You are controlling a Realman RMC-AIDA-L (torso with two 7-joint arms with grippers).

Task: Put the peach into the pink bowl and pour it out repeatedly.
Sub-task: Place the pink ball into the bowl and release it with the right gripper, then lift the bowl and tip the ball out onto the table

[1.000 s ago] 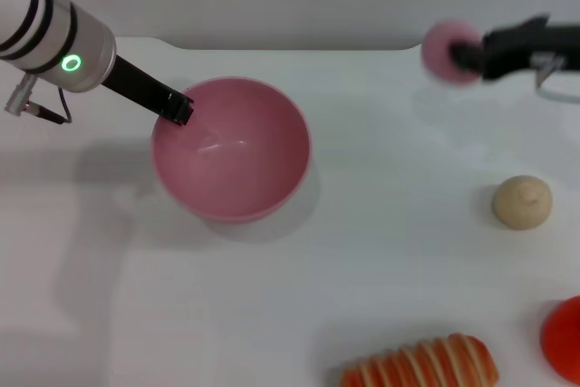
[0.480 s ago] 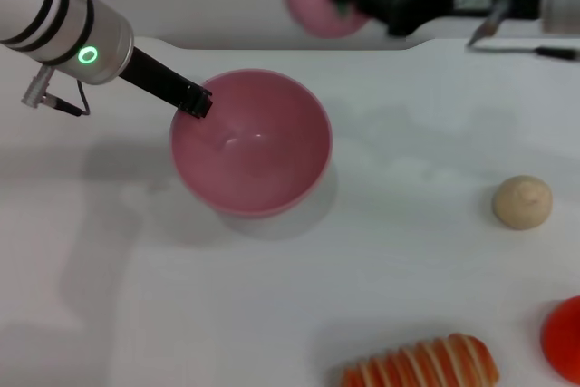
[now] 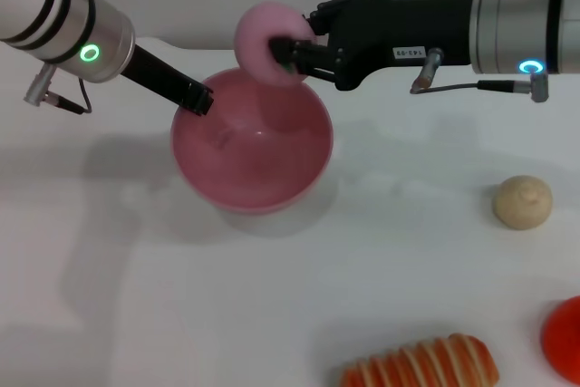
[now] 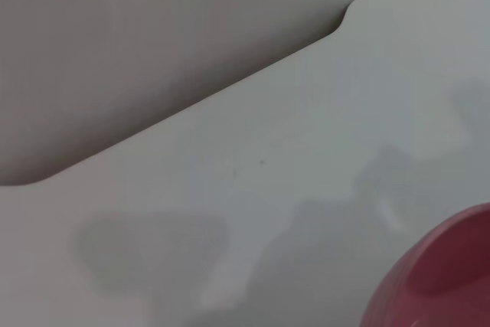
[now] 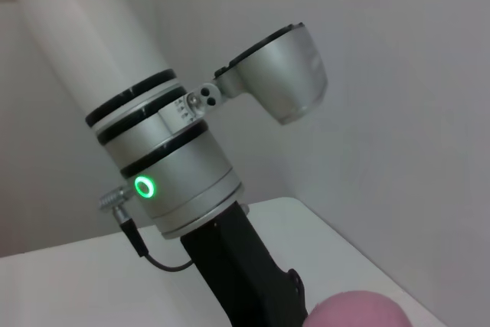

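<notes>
Hanging above pink bowl (image 3: 251, 147): peach (image 3: 266, 43), in right gripper (image 3: 283, 53).

White table (image 3: 272, 296), pink bowl (image 3: 252, 174), beige ball (image 3: 522, 202), maybe bread (image 3: 421, 364)

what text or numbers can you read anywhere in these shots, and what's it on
White sticker on the black body of the right gripper, the one holding the peach over the pink bowl: some characters are there, too small to read for certain.
Left gripper at the bowl's rim: no text visible.
Beige ball, striped bread, table: no text.
</notes>
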